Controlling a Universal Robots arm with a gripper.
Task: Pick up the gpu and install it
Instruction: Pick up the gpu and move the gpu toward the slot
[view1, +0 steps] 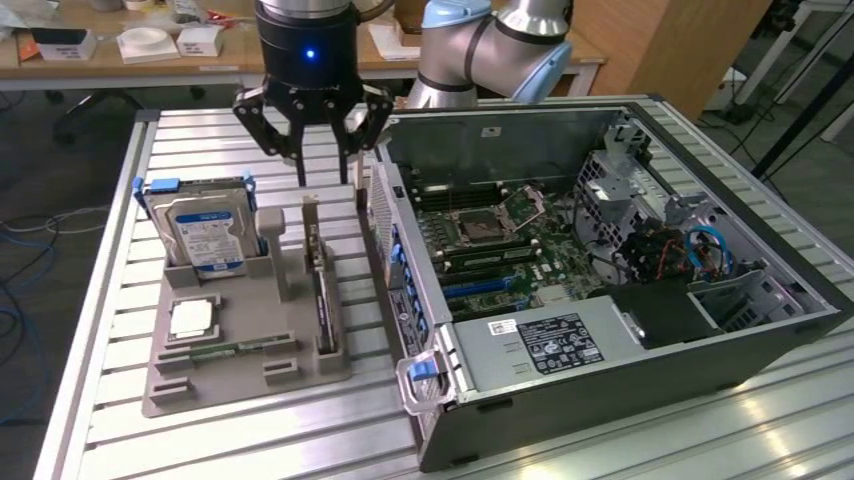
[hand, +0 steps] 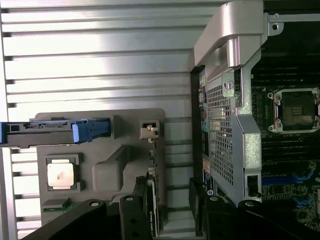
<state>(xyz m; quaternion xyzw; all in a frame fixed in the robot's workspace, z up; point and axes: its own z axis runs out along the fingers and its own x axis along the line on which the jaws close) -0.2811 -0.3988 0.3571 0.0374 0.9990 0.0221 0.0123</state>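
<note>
The gpu (view1: 322, 295) is a thin dark card standing on edge in a slot of the grey holder tray (view1: 300, 375), with its pale metal bracket (view1: 310, 215) at the far end. My gripper (view1: 324, 178) hangs open just above that bracket end, apart from the card. In the wrist view the gpu (hand: 155, 187) shows edge-on, its bracket (hand: 149, 131) further out. The open gripper (hand: 167, 220) straddles the card's line, and one dark finger (hand: 134, 220) sits close beside the card while the other finger (hand: 201, 215) is well off it.
A silver hard drive (view1: 200, 232) in blue rails stands upright in the tray. A processor chip (view1: 194, 318) and a small green memory stick (view1: 230, 349) lie beside it. The open computer case (view1: 747, 350) with its motherboard (view1: 514, 255) lies at the exterior view's right, close to the tray.
</note>
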